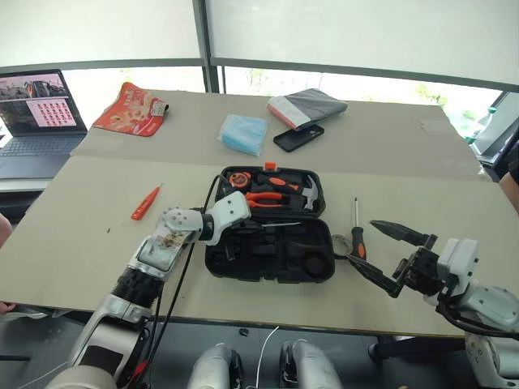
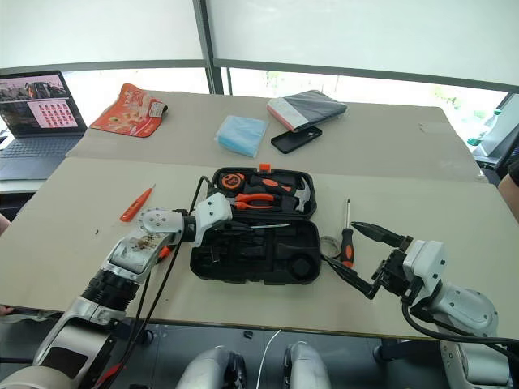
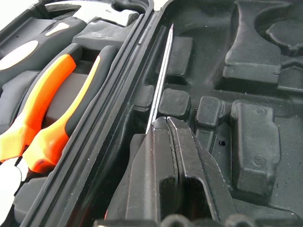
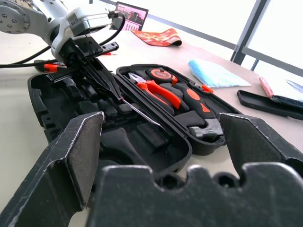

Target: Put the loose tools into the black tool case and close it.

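**Screwdriver pinched over the open case**

Screwdriver with a thin steel shaft [image 3: 160, 78] is held by the left gripper [image 3: 166, 124], whose black fingers [image 3: 156, 165] are pressed together on the shaft near its handle end. Its handle is hidden behind the gripper. The shaft lies just along the hinge ridge of the rectangular black plastic clamshell tool case [image 1: 268, 258], which sits open at the middle of the beige desk [image 1: 97, 243]. In the head view the shaft's long axis runs roughly from 9 to 3 o'clock, tip towards 3, nearly level above the moulded slots of the near half.

By my judgement, this tool is light and stiff, but the bare metal is smooth and narrow, so a pinch on it may let the tool roll or swing; the thicker handle would give a surer hold.

The far half of the case holds orange-handled pliers [image 1: 263, 197] and a steel-headed hammer [image 1: 306, 197]. A second screwdriver with an orange-and-black handle [image 1: 356, 235] lies on the desk just at 3 o'clock of the case, its long axis running from 12 to 6, handle towards 6, with a small greyish tape ring [image 1: 340, 243] beside it. A slim all-orange small screwdriver [image 1: 145, 203] lies well apart at 9 o'clock. The right gripper [image 1: 381, 252] hovers near the second screwdriver with its fingers spread wide, holding nothing.
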